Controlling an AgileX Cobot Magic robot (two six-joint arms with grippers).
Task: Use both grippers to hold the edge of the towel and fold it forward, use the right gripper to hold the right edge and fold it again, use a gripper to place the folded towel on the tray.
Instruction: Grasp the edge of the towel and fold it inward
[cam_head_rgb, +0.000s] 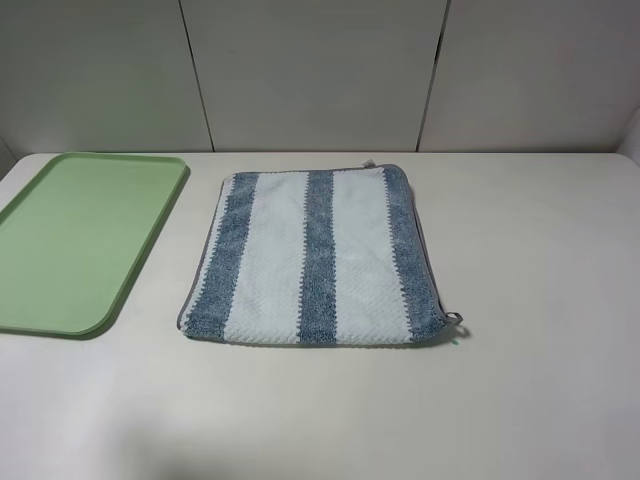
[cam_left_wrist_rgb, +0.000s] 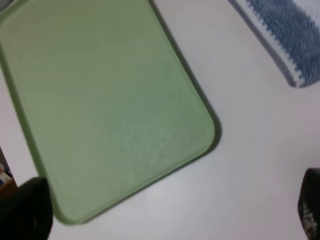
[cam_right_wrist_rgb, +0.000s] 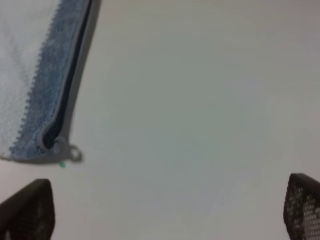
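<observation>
Towel (cam_head_rgb: 315, 258): flat at centre of table (cam_head_rgb: 545, 260). Right edge looks doubled in blurred wrist view, but I judge no fold done yet; both folds and placing remain.
Tray (cam_head_rgb: 80, 240): just left of towel, not touching, bare.
Left gripper (cam_left_wrist_rgb: 167, 217), right gripper (cam_right_wrist_rgb: 165, 212): both spread wide, holding nothing.
I see nothing in way.

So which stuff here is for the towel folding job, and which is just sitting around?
For the job: striped towel, green tray, left gripper, right gripper, both open.
Just there: white table, grey wall panels.
</observation>
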